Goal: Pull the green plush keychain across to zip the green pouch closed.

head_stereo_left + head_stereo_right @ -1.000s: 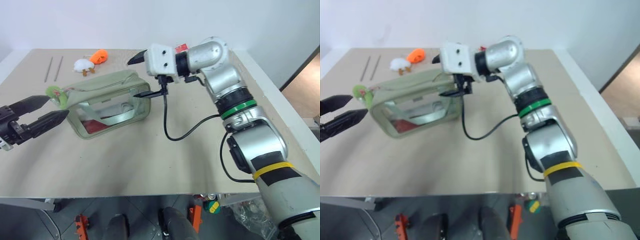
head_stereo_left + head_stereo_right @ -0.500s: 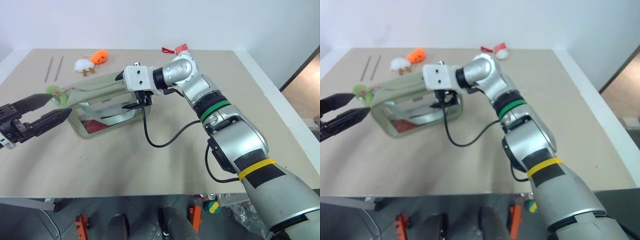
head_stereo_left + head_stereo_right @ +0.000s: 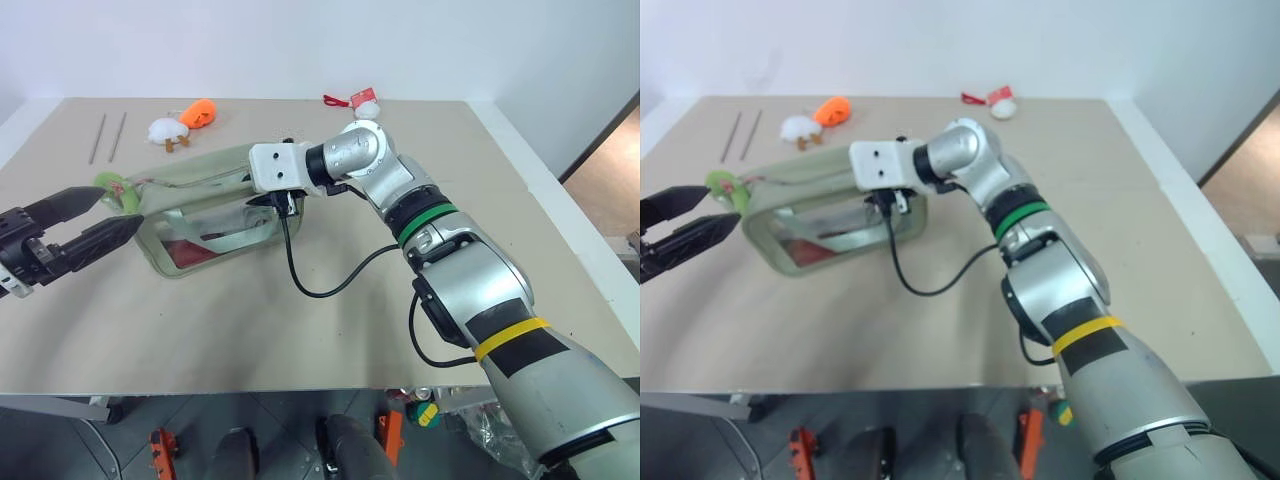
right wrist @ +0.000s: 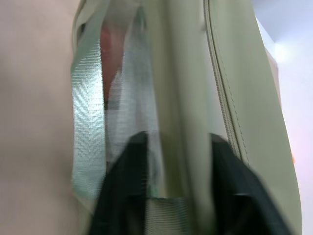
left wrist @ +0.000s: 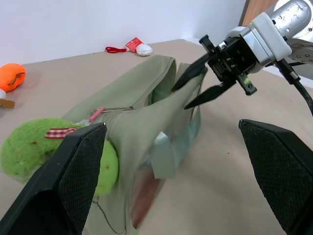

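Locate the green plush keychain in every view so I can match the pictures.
Left eye: green plush keychain at the green pouch's left end, beside the left gripper.
Right eye: same place.
Left wrist: large, by the near finger.
Right wrist: not visible.
Shared landmark: the pouch.

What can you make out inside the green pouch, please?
Through the green pouch's clear side panel something red lies at the bottom; what it is cannot be told. The fabric top hides the rest.

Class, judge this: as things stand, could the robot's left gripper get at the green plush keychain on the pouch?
Probably yes. The left gripper, jaws wide open, sits right by the green plush keychain at the near end of the green pouch, with nothing between them.
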Available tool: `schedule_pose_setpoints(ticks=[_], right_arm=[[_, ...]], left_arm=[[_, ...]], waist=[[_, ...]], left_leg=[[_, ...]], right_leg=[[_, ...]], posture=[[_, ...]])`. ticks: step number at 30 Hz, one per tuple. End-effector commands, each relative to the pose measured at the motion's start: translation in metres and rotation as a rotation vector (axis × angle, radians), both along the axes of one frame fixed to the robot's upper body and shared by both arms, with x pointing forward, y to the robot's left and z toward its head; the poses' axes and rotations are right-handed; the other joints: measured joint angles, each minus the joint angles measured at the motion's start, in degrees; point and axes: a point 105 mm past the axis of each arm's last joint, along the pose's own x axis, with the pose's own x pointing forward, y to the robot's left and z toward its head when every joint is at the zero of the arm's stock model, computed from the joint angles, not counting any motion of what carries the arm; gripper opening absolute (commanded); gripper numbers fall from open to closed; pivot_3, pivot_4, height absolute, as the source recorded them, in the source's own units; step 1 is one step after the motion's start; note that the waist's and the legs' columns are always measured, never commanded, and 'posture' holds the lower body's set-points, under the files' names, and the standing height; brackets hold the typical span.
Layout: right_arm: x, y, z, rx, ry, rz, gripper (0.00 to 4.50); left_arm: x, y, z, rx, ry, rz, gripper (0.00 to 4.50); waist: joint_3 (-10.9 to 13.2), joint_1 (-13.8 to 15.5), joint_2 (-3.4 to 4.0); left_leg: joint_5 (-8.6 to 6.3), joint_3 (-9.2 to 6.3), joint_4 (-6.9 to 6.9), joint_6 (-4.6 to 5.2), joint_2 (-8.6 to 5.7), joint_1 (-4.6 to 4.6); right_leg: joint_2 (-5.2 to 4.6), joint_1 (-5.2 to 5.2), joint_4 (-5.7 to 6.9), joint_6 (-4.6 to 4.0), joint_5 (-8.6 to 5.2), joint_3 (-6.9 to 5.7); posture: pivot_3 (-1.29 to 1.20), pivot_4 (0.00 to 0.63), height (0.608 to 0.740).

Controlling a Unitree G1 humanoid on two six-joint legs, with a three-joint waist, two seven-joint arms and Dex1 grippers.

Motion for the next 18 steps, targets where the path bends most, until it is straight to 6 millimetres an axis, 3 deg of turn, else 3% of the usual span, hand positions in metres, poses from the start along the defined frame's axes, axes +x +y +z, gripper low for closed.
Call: schedule_pose_setpoints(ticks=[1,5,12,18], right_arm=[[-0.002,0.000,0.001,-0.013,-0.006,0.015,0.09],[0.005,-0.008,0.003,-0.001,-0.022,-0.028,0.09],[0.012,-0.039,0.035,0.061,-0.005,-0.118,0.09],[0.000,-0.065,0.055,-0.004,-0.058,-0.167,0.09]], left_arm=[[-0.003,-0.005,0.010,0.018,-0.049,-0.022,4.50],[-0.002,-0.007,0.010,0.018,-0.049,-0.028,4.50],[-0.003,-0.008,0.005,-0.003,-0.045,-0.024,4.50],[-0.001,-0.010,-0.004,-0.029,-0.033,-0.020,4.50]], waist=[[0.00,0.00,0.00],[0.00,0.00,0.00],[0.00,0.49,0.00],[0.00,0.42,0.00]], left_leg=[[0.00,-0.01,0.00,0.00,0.00,0.00],[0.01,-0.02,0.01,-0.01,0.00,0.01],[0.10,-0.16,0.02,-0.16,-0.06,-0.05],[0.09,-0.18,0.05,-0.18,-0.10,-0.11]], right_leg=[[0.00,0.00,0.00,0.00,0.00,-0.01],[0.00,0.04,0.00,0.00,0.00,-0.02],[-0.08,0.08,0.00,0.00,0.01,-0.17],[-0.11,0.06,-0.02,0.04,0.00,-0.18]], posture=[[0.00,0.150,0.740],[0.00,0.150,0.740],[0.00,0.150,0.740],[0.00,0.150,0.740]])
